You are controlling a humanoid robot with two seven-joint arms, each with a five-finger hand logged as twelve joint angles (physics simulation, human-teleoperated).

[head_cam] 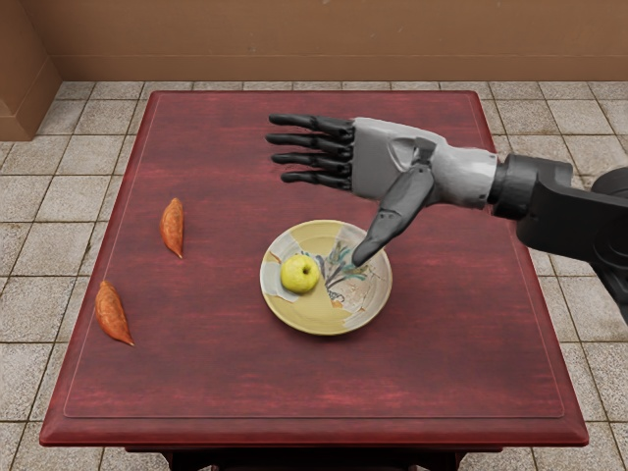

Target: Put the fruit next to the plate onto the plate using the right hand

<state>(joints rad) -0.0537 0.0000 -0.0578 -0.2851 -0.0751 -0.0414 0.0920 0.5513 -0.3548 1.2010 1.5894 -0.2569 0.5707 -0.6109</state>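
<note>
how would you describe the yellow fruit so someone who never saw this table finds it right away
Near the middle of the dark red table sits a yellowish painted plate. The fruit lies on its left half, near the open right robot hand. It is round and yellow-green, unlike the two pointed orange pieces on the table's left side.

Red wooden table [196,373], tiled floor around it. Yellow plate [324,314] near the centre, a yellow-green fruit [300,274] lying on it (left of middle). Right hand [339,152] above the plate, fingers spread flat, holding nothing. Two orange leaf-shaped items [173,227] [113,313] at the left.
</note>
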